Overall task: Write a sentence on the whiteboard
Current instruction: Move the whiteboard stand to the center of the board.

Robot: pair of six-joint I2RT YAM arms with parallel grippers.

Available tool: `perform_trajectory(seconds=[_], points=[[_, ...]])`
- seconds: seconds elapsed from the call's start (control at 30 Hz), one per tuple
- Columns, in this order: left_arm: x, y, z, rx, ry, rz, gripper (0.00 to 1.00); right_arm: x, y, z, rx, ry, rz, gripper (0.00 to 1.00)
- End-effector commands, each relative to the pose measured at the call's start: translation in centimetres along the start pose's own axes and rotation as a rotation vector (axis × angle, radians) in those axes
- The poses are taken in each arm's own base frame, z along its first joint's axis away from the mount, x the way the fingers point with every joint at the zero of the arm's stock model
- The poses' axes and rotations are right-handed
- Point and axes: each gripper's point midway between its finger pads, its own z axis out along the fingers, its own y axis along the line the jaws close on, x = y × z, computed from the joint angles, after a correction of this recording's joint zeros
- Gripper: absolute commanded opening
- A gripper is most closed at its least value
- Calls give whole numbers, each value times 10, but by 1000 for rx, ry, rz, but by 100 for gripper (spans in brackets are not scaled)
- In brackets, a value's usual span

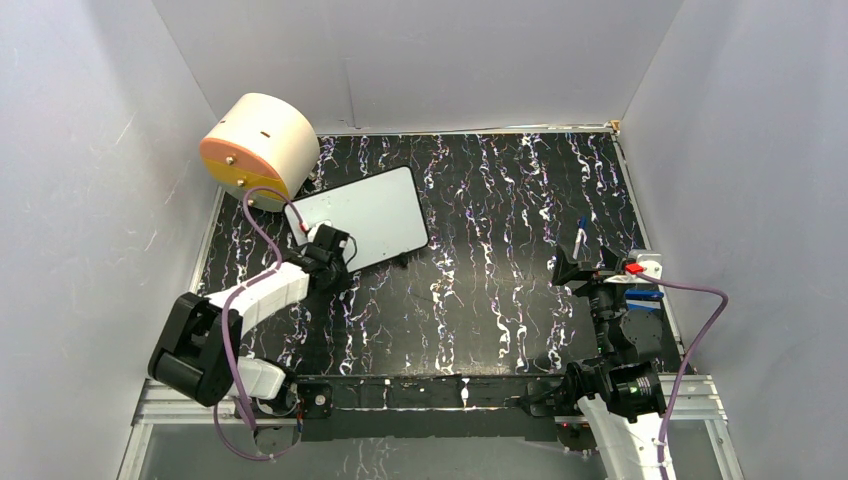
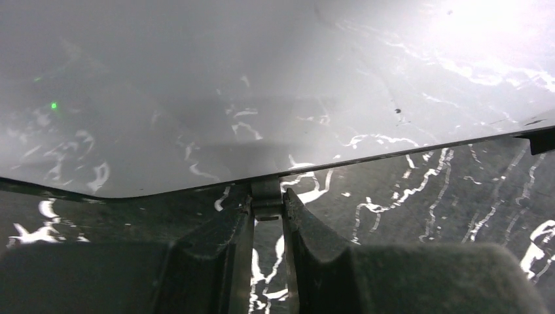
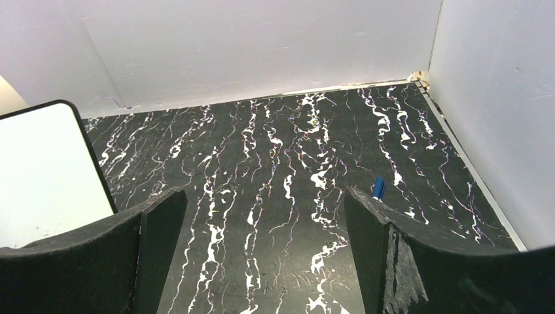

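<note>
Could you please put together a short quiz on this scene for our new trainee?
1. True or false: the whiteboard already shows writing.
2. Where is the left gripper? A) at the whiteboard's left end; B) at its right end; C) well away from it.
3. Fill in: the right gripper has its jaws ___, with the blue-tipped pen lying loose ahead of it.

Key: 1 false, the face looks blank; 2 A; 3 open.
</note>
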Motion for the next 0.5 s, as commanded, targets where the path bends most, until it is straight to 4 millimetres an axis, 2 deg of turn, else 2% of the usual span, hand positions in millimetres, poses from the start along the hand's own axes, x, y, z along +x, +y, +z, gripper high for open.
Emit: perform_trajectory(seconds=[0.0,0.2,0.47], points=[[5,-29,-6,50,22,-53,0,-29,6,-2,-24,-96,0,99],[16,-57,-6,57,36,-89,0,-28,5,-2,-22,-95,0,99],[33,-96,-9,43,30,-40,0,-29,5,-2,-21,-95,-1,99]])
